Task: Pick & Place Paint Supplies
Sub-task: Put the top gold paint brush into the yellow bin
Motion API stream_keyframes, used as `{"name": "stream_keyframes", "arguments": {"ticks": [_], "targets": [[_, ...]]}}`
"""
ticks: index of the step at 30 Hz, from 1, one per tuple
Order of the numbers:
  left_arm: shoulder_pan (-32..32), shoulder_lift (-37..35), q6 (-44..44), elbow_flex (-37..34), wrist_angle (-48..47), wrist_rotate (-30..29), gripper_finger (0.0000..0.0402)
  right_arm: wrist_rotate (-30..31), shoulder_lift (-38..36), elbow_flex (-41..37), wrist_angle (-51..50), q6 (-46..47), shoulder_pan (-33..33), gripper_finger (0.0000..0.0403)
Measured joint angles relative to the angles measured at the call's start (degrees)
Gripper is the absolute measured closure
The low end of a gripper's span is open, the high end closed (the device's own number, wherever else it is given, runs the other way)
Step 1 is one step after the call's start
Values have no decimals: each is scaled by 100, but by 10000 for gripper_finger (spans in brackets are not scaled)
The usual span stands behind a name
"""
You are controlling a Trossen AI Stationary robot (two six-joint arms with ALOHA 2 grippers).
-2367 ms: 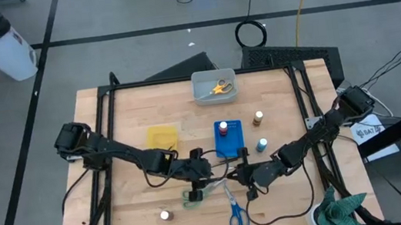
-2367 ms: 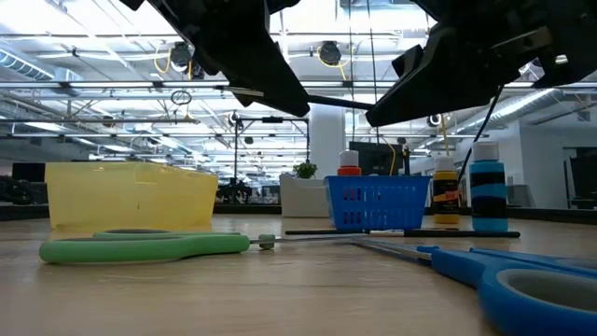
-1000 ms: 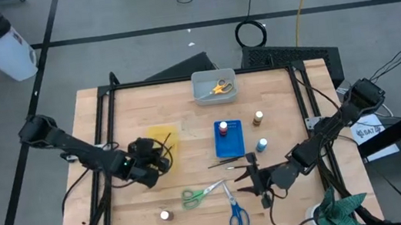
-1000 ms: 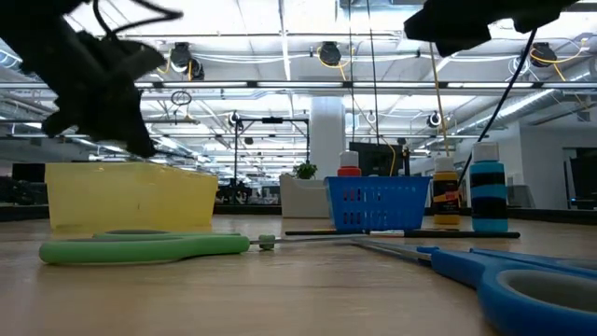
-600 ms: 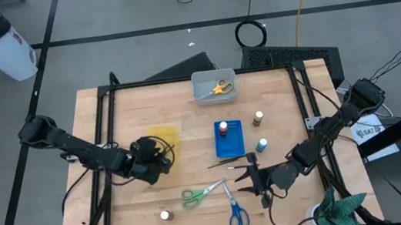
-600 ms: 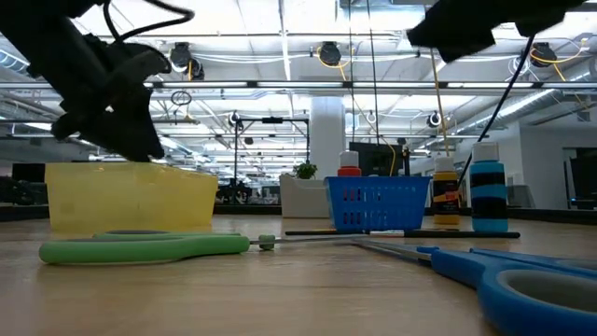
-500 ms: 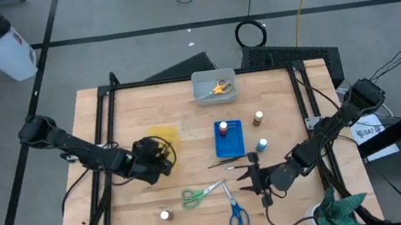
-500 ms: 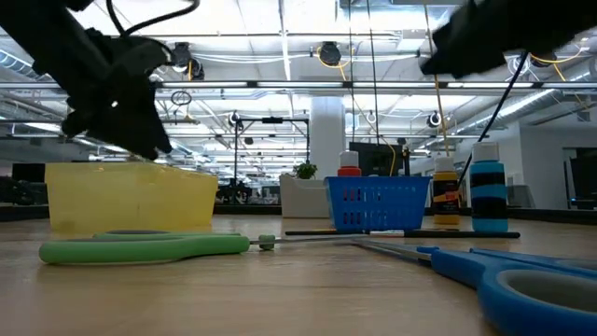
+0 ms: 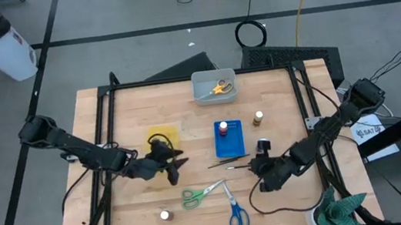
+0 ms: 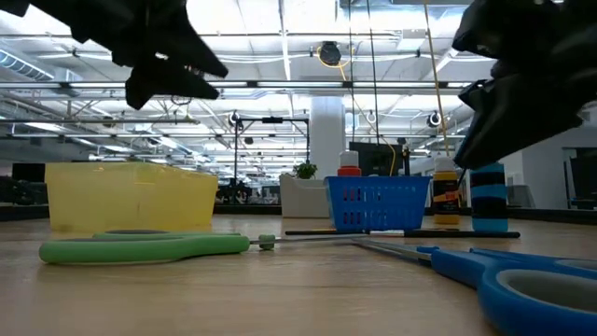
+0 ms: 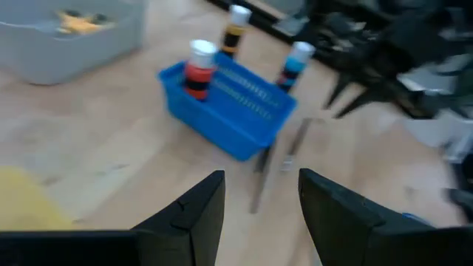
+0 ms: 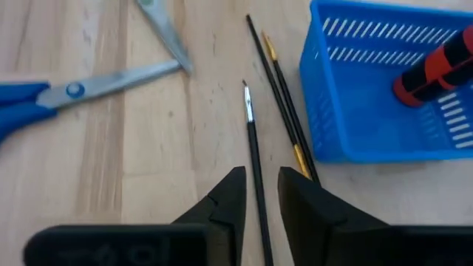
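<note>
— Our right gripper (image 12: 257, 193) hangs over a thin brush (image 12: 255, 144) beside the blue tray (image 12: 384, 96), jaws narrowly parted, empty.

— It's light, stiff and lies flat; we'd pinch mid-shaft. Left gripper (image 11: 260, 203) is open, empty.

Both arms reach toward the table's middle, the left gripper (image 9: 177, 162) fingers parted, the right gripper (image 9: 257, 169) fingers narrowly apart
</note>
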Motion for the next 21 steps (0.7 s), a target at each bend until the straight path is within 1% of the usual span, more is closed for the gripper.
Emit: {"name": "stream_keyframes", "arguments": {"ticks": [2,4,7,10,14,17,19,21], "targets": [[0,183,11,7,303,363,215,-19,0,1,155,-87,-53,351],[-1,493,424,5,601,588,215,-29,0,0,344,-279,-64,360],[3,1179,1180,7,1509,732,215,-42,0,0,702,-650,-64,370],[121,1922,1541,156,2246,760,215,-149,0,1,1013,-934,-63,377],[364,2691,1994,573,2350,747,215,-149,0,2,1177,-1134,-63,384],[509,3208,2158,870,2162,735,217,-150,0,0,1222,-1191,-62,385],[575,3512,2157,1072,1981,749,226,-149,0,0,1228,-1193,-52,385],[624,3793,2156,1289,1795,749,245,-155,0,0,1247,-1191,-47,385]]}}
